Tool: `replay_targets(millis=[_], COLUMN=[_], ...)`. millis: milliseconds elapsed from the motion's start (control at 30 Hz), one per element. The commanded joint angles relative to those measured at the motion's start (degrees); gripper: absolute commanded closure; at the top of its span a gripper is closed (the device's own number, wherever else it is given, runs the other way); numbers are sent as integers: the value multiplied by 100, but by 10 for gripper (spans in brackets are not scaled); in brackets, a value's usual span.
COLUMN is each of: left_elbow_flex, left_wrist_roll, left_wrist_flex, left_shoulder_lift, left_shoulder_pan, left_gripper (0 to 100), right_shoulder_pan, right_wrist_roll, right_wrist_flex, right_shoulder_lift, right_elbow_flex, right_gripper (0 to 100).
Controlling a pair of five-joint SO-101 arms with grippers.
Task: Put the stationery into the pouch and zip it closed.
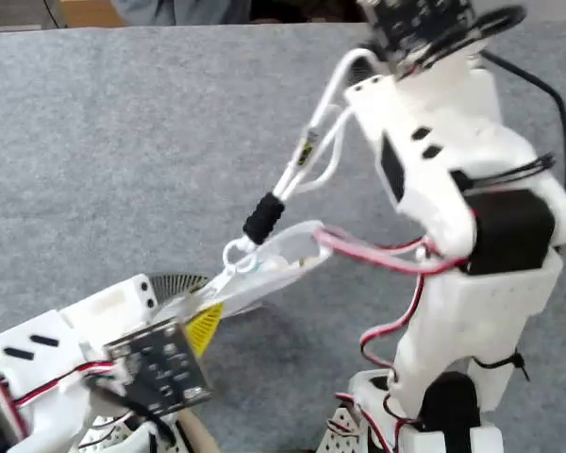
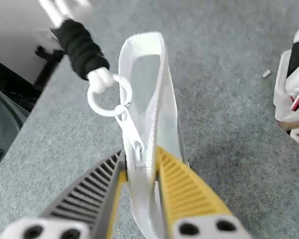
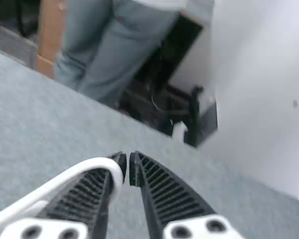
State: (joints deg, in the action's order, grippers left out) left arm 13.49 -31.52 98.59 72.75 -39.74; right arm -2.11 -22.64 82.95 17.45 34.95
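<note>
The clear pouch with a white zipper edge hangs a little above the grey table. My left gripper is shut on the pouch's zipper edge, its grey and yellow fingers pinching it from both sides. A white ring on the zipper pull is tied by a black knot to a white cord. The cord runs tight up to my right gripper, which is raised high over the table and shut on the cord loop.
Grey carpet-like cloth covers the table. The right arm's white body and base stand at the near right with red and white wires. A person in jeans stands beyond the far edge.
</note>
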Motion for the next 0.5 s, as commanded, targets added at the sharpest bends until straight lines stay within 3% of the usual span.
replay_targets(millis=[0,467], left_elbow_flex=[-251,-251], left_wrist_roll=[79,237], left_wrist_flex=[-35,-35], left_shoulder_lift=[237,510], left_shoulder_pan=[224,321], left_gripper=[973,973], right_shoulder_pan=[1011,2743], right_wrist_roll=[53,167], right_wrist_flex=[-220,-1160], right_shoulder_lift=[31,31], right_elbow_flex=[-268,-1824], right_gripper=[986,986])
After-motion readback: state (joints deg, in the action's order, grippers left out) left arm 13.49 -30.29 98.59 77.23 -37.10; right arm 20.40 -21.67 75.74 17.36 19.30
